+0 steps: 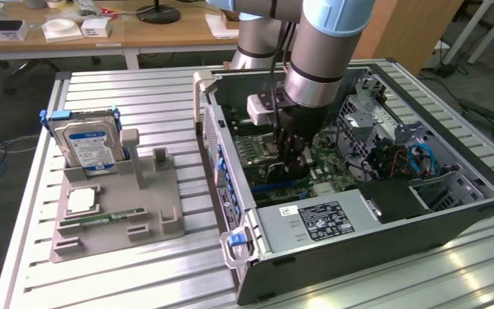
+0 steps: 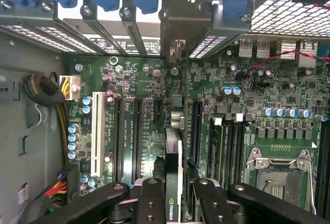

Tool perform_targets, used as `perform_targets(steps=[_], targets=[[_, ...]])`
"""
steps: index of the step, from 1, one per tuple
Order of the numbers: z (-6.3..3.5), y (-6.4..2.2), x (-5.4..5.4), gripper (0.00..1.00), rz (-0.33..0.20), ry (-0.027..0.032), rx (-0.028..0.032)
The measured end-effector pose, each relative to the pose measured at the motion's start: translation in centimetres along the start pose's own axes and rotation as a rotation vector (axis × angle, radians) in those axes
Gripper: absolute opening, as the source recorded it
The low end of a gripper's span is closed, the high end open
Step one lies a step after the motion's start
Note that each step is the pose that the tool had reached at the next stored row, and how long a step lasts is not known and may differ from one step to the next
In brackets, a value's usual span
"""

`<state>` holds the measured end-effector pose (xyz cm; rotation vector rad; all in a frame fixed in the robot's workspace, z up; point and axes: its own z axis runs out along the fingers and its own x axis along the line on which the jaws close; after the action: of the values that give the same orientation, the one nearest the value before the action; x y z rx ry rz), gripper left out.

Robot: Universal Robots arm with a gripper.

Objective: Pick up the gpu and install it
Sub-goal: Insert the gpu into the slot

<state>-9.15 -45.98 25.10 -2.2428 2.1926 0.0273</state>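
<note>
Now | gripper half-closed, pinching gpu edge-on | over motherboard inside case

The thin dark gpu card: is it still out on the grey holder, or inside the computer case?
Inside the open black computer case: the gripper holds the thin dark gpu card edge-on over the green motherboard.

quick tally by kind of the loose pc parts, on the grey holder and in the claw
hard drive, on the grey holder: 1
processor chip, on the holder: 1
memory stick, on the holder: 1
gpu, gripped in the claw over the motherboard: 1
total: 4
</note>
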Motion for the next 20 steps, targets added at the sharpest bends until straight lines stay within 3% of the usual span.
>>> perform_targets(steps=[20], targets=[[-0.02, 0.24, 0.11, 0.26, 0.0, -0.0001, 0.0008]])
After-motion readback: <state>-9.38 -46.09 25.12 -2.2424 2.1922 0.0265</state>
